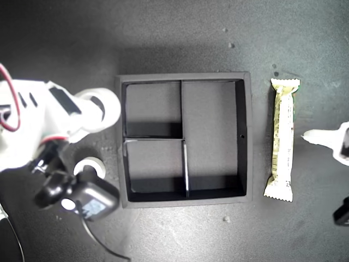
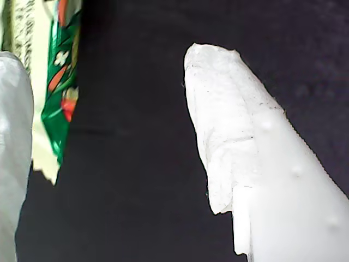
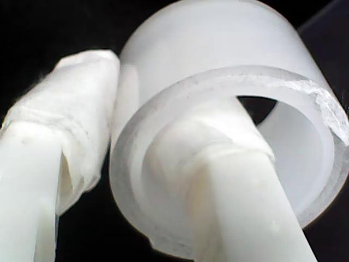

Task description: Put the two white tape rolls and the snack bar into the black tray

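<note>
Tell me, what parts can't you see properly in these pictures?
- Second tape roll: in the exterior view the arm covers part of it; only a white arc shows.
- Snack bar: the first wrist view's edge cuts it off; its print is blurred.
- My first end effector: the exterior view's right edge cuts it off, leaving one tip.
- Held tape roll: one finger of my second end effector hides its inside.

The tray (image 1: 245,136) is matte black on a dark grey table (image 1: 163,33), and both tape rolls (image 1: 106,106) (image 1: 90,164) are plain white. The snack bar (image 1: 283,139) has a pale yellow-green wrapper; the first wrist view shows green with red-orange print on it.
</note>
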Controlling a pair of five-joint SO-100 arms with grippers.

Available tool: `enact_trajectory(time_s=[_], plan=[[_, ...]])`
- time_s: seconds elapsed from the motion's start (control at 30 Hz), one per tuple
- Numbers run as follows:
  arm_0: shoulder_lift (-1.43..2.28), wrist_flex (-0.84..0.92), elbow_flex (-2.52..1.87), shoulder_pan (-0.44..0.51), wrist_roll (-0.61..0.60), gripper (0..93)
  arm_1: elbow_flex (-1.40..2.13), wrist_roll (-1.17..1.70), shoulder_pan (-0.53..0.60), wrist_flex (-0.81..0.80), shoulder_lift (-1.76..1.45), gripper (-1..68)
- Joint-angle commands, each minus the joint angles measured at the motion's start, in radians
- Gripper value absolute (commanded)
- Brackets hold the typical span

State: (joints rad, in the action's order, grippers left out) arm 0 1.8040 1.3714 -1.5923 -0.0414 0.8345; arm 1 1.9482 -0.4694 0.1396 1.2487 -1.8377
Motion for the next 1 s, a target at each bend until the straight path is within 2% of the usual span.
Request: enact_trajectory(time_s=[0.0,0.17,0.63,0.87,0.97], plan=[[-0.091,0.014,0.14,0.0,-0.012,0.0,-0.055,0.012,0.012,-0.054,0.078,17.7],[-0.195,0.041,0.255,0.005,-0.018,0.0,-0.095,0.041,0.021,-0.107,0.103,16.6],[-0.448,0.15,0.548,0.009,-0.041,0.0,-0.393,0.083,0.058,-0.124,0.569,16.5],[-0.603,0.158,0.653,0.031,-0.025,0.0,-0.262,0.089,0.055,-0.296,0.571,8.5],[-0.69,0.215,0.753,0.041,-0.015,0.0,-0.267,0.092,0.057,-0.284,0.569,4.9]])
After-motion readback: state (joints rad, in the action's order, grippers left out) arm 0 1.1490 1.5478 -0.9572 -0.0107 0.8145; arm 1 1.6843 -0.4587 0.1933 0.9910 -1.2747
